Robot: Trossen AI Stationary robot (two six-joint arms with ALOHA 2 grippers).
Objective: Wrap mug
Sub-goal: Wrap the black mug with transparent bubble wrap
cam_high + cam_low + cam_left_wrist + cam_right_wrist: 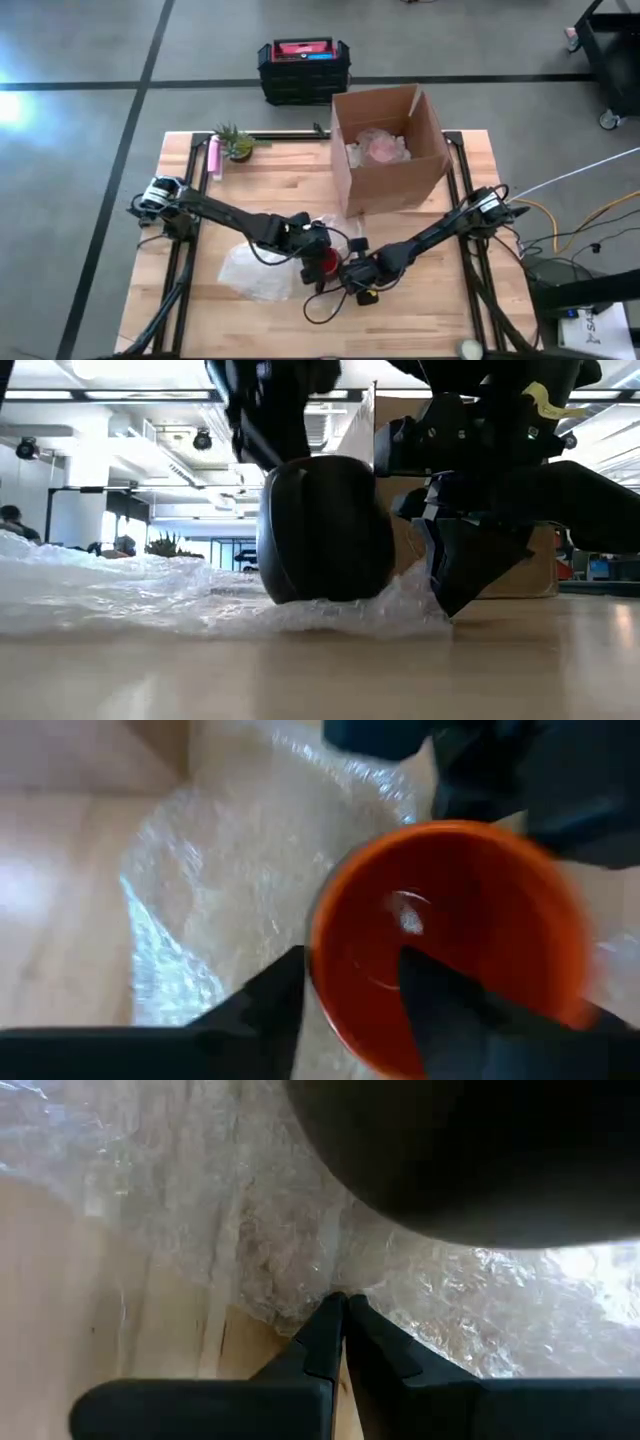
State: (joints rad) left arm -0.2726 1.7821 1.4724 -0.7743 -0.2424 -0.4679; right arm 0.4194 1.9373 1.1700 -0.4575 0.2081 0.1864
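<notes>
Plant (234, 142) and a pink item (213, 157) sit at the far left edge of the surface (200, 310). Left arm reaches from the left edge toward centre. Bubble wrap (252, 272) is spread left of centre, crumpled, running under the mug. Left gripper (312, 255) is at the mug (327, 262): in the left wrist view one finger (425, 990) is inside the red interior and the other outside, so the fingers pinch the mug wall at its rim. Mug (325, 530) stands upright on the wrap, near the middle of the surface toward the front edge. Right gripper (352, 272) is just beside the mug, low at the wrap edge; its fingers (322, 1342) are pressed together on the wrap's edge (300, 1315). Open box (385, 150) stands behind, holding wrapped items.
</notes>
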